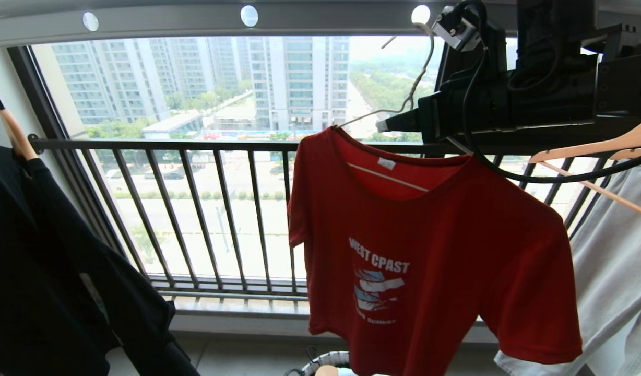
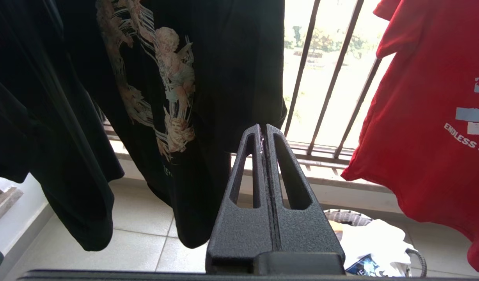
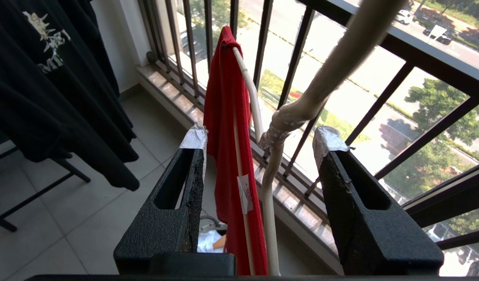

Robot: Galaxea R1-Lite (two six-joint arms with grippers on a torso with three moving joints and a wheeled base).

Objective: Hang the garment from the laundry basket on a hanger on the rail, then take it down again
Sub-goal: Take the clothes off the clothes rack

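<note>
A: Where from the right hand (image 3: 259, 150)?
B: Hanger (image 3: 271, 136) neck dead between spread fingers, stem upright; shirt (image 1: 430, 245) hung from rail (image 1: 205, 21), near its right end.
A: Left hand (image 2: 264, 134)?
B: Pressed together, low, farther off.

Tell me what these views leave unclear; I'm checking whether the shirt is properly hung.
- Head view: part of the hanger's right side is hidden by the right arm.
- Head view: the laundry basket is cut off by the bottom edge.
- Right wrist view: the red T-shirt shows edge-on only.

Black textured right tool (image 3: 259, 156) has slotted fingers (image 3: 192, 140) with white-taped tips.
</note>
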